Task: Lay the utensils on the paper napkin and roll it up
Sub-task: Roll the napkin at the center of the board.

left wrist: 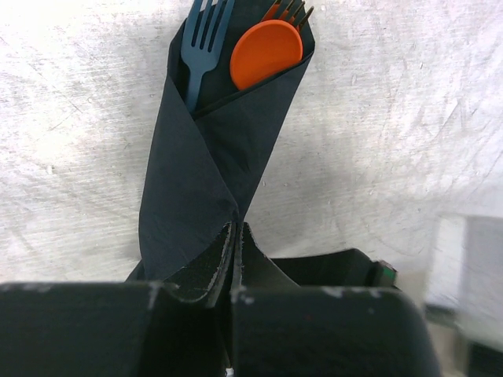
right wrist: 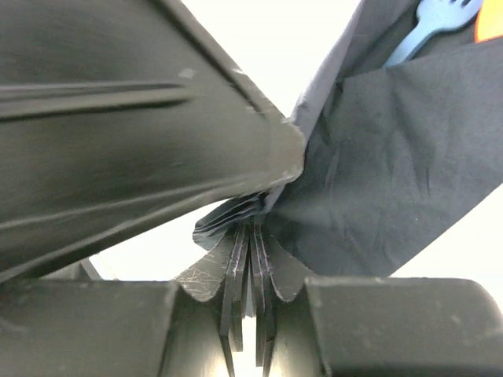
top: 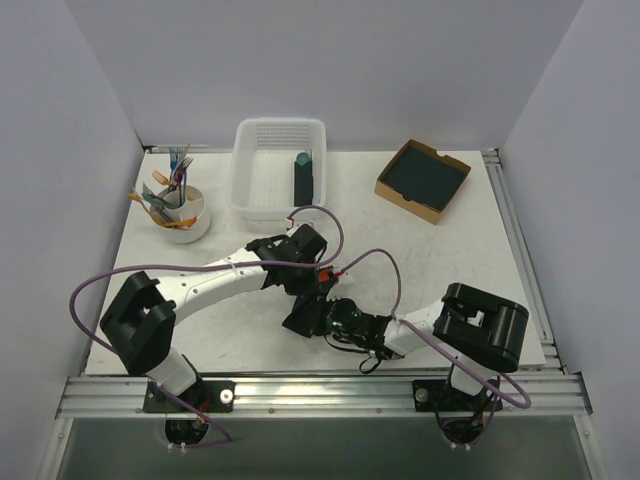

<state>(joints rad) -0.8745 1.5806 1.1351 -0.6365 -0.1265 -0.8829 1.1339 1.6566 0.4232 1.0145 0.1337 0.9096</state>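
2 arms meet over the middle of the white table [top: 450,260], and each of the 2 grippers has hold of the same 1 paper napkin [left wrist: 212,149].

The napkin is a near-black sheet folded into a long wrap, open at the far end and still wide at the near end. 3 utensils stick out of its open mouth: 1 blue fork [left wrist: 203,39] on the left, 1 orange spoon [left wrist: 266,51] on the right, and 1 orange fork [left wrist: 289,11] behind the spoon, of which only the tines show. 2 flaps cross over each other at the front, the left one lying on top. The paper is creased, and at the near end it bunches into thin pleats.

The left gripper [left wrist: 236,236] has its jaws pressed together on the middle of the napkin, at its side edge. The right gripper [right wrist: 250,243] pinches the pleated paper at the near end, its jaws nearly closed, just beside the left one.

Elsewhere on the table:
- 1 white basket [top: 280,123] at the back, holding 1 dark roll [top: 303,178] with a teal tip.
- 1 cardboard box [top: 408,203] at the back right, with dark sheets in it.
- 1 white cup [top: 185,230] at the left, holding loose cutlery too small to count.
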